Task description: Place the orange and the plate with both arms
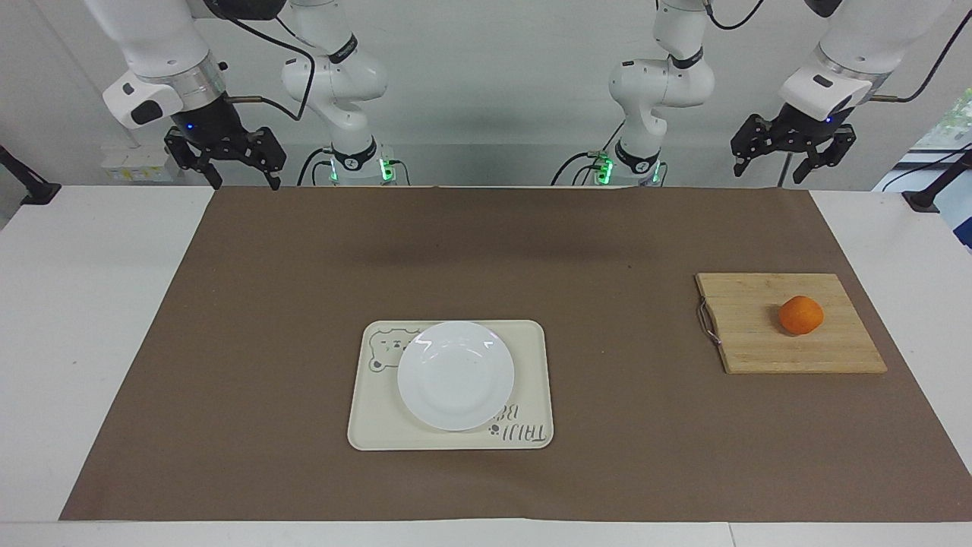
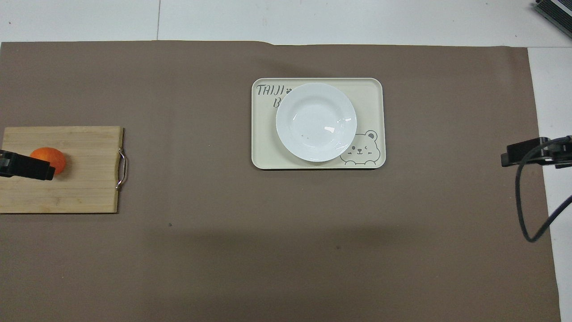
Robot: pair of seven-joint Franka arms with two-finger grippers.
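The orange (image 1: 800, 314) lies on a wooden cutting board (image 1: 759, 342) toward the left arm's end of the table. It also shows in the overhead view (image 2: 56, 157), partly covered by the raised left gripper (image 2: 27, 166). The white plate (image 1: 456, 375) sits empty on a cream tray (image 1: 531, 357) with a bear drawing, mid-table; it also shows in the overhead view (image 2: 316, 121). My left gripper (image 1: 768, 176) hangs open and empty, high over the board's end of the mat. My right gripper (image 1: 244, 181) hangs open and empty at the other end.
A brown mat (image 1: 304, 304) covers most of the white table. The board has a metal handle (image 1: 706, 322) on the side toward the tray. A black cable (image 2: 523, 210) hangs by the right gripper (image 2: 520, 152).
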